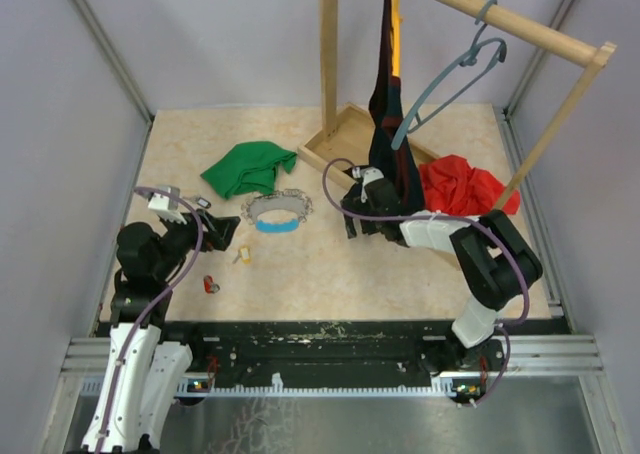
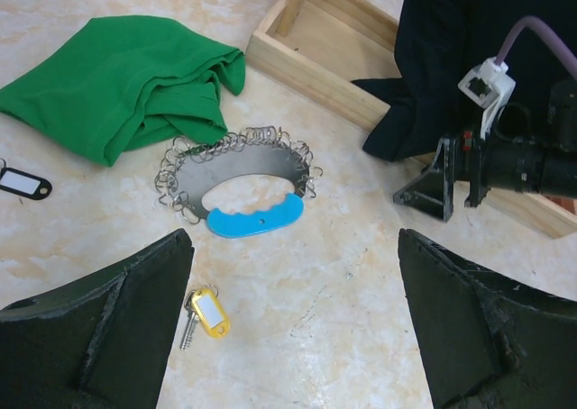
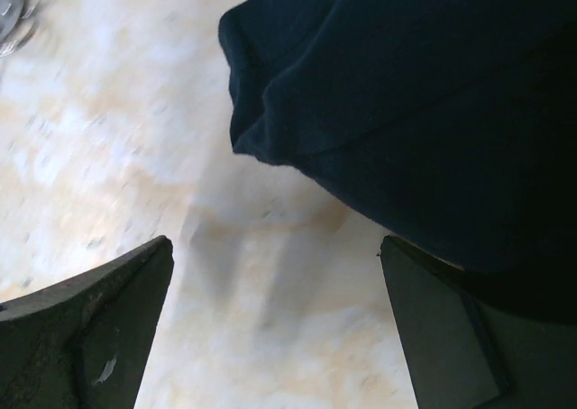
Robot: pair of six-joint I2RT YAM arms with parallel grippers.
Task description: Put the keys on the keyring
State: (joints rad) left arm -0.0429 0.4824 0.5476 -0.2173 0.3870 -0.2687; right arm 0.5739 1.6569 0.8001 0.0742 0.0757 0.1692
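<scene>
Left gripper (image 1: 218, 232) and right gripper (image 3: 275, 247) both gape wide, holding nothing. The keyring (image 2: 239, 170) lies flat on the table (image 1: 400, 274) just beside the green cloth (image 2: 126, 80); a yellow key (image 2: 206, 312) lies near it, a red key (image 1: 211, 285) farther off.

We see a green cloth (image 2: 126, 80), a silvery keyring (image 2: 239, 161) with a light blue band (image 2: 257, 220), a yellow-headed key (image 2: 207, 312), a red-headed key (image 1: 211, 285), a dark navy garment (image 3: 406, 103) and a beige marbled desk (image 2: 361, 283).
</scene>
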